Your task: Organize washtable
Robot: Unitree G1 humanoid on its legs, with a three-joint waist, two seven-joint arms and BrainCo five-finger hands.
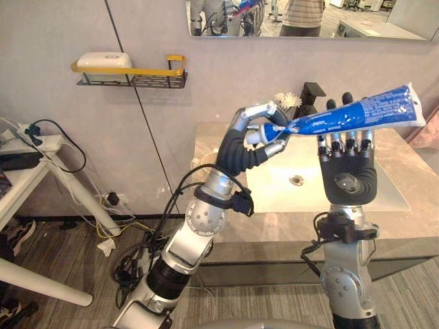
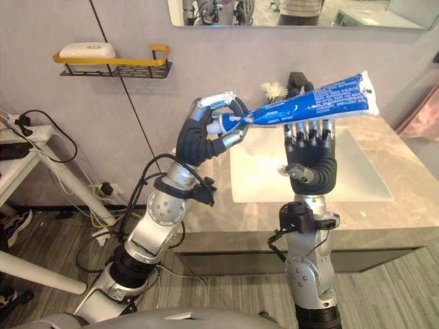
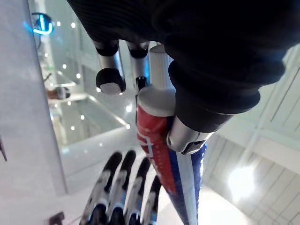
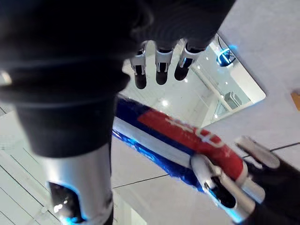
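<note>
Left eye view: the left robot hand [image 1: 264, 133] is curled around the capped end of a long blue plastic toothpaste tube [image 1: 363, 113], held high above the beige marble surface [image 1: 226, 229] and its white rectangular basin [image 1: 274, 185]. The right robot hand [image 1: 348, 171] stands upright with straight fingers. The tube crosses them near the tips, though I cannot tell if they touch. The tidying looks barely begun, since the tube has not yet been put down anywhere. The black wire wall shelf with a yellow rail [image 1: 130, 75] holds a white soap box [image 1: 104, 60] and has free room beside it.

Right eye view: a black faucet [image 2: 297, 81] stands close behind the tube, so swinging backward is tight. Over the basin the space is open. A white side table [image 2: 20, 133] stands well to the left.

Left wrist view: the fingers [image 3: 110, 79] and thumb clamp the tube just below its white cap [image 3: 157, 96].

Right wrist view: the right hand's fingers [image 4: 159, 65] stay apart and uncurled, and the tube runs past them.
</note>
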